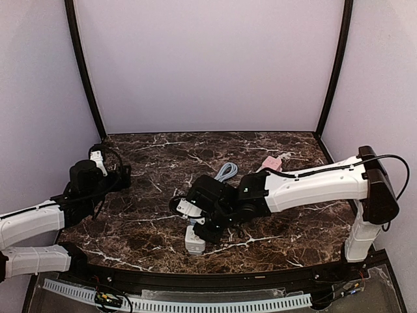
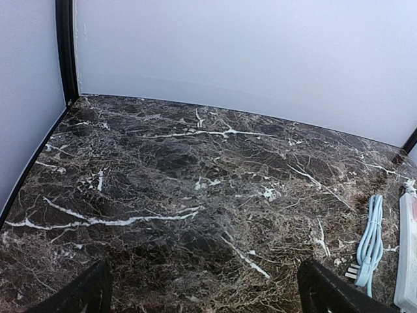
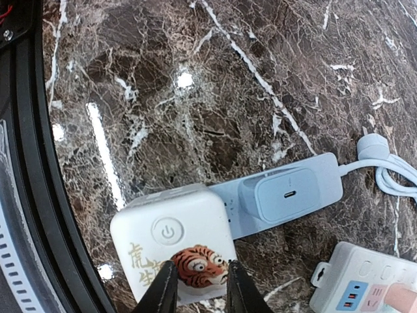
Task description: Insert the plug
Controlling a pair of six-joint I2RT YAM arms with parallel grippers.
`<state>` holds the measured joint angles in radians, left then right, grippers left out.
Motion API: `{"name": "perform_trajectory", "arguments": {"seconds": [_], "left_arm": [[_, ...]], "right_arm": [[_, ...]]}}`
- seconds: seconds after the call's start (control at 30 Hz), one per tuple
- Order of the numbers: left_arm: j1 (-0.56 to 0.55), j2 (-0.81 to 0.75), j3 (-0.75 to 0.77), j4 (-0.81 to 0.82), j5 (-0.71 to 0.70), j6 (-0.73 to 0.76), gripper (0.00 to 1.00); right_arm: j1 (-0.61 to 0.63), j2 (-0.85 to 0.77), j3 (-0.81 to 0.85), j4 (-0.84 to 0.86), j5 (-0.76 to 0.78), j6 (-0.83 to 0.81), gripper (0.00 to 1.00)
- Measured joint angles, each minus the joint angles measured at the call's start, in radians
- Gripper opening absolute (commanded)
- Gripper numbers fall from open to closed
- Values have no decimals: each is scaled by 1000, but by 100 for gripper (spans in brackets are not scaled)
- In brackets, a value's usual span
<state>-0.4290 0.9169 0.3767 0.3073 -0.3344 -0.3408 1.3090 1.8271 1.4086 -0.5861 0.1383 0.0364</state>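
The plug (image 3: 171, 228) is a white cube with a power button and a small tiger head (image 3: 201, 264) on top. It sits over the left end of a light blue power strip (image 3: 329, 176), beside a blue charger (image 3: 283, 193) plugged into that strip. My right gripper (image 3: 201, 290) is partly open above the tiger head, not yet gripping it. In the top view the plug (image 1: 194, 240) lies near the front edge under the right gripper (image 1: 201, 227). My left gripper (image 2: 205, 297) is open over bare marble at the left (image 1: 120, 175).
A second white power strip (image 3: 361, 280) with a pink plug (image 3: 401, 297) lies just right of my right gripper. The blue strip's coiled cable (image 1: 226, 172) lies mid-table. The table's black front rim (image 3: 26, 163) runs close to the left of the plug.
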Motion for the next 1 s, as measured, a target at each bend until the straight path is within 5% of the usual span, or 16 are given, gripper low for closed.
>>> {"name": "perform_trajectory", "arguments": {"seconds": [1.0], "left_arm": [[0,0,0,10,3,0,99]], "right_arm": [[-26,2,-103,227,-103,56,22]]}}
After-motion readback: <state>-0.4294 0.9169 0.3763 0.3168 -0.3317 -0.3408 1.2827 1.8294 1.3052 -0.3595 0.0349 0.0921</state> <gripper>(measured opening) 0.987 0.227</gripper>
